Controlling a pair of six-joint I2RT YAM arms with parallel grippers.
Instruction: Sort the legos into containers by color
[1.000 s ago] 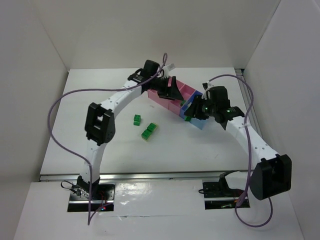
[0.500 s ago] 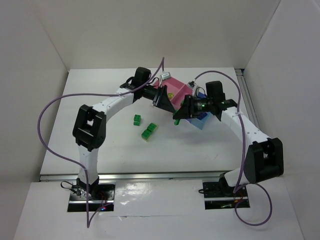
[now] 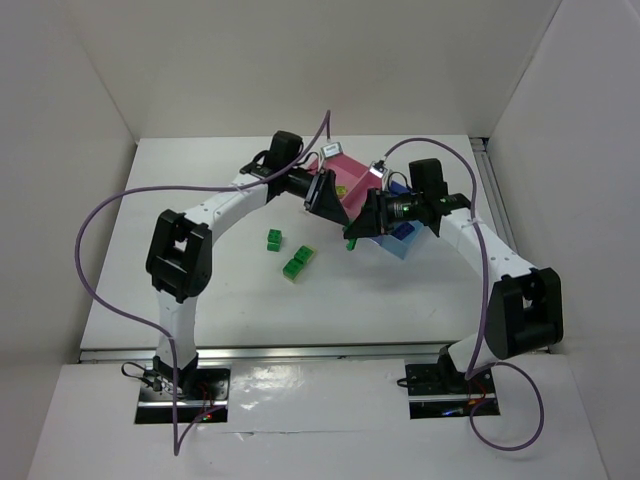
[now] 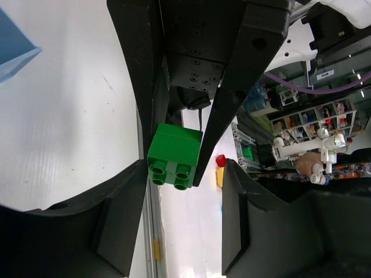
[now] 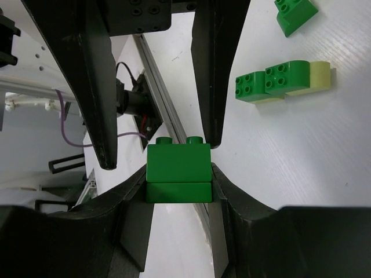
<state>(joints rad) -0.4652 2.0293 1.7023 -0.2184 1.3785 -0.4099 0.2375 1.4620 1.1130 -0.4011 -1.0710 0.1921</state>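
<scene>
right wrist view: green lego stack (image 5: 177,172) clamped in the right gripper (image 5: 177,180), held just beside the containers (image 3: 355,178); left gripper (image 4: 182,185) stands open, fingers (image 5: 214,69) straddling the stack without gripping, apparently placed to pull the two bricks apart or receive them.

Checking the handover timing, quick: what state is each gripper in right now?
Left gripper: open, fingertips close to the green brick, not gripping it.
Right gripper: shut on the green brick.

Right tool (image 5: 177,180) clamps green lego (image 5: 177,162); other legos (image 5: 282,81) lie on table (image 5: 301,156) beyond.
</scene>
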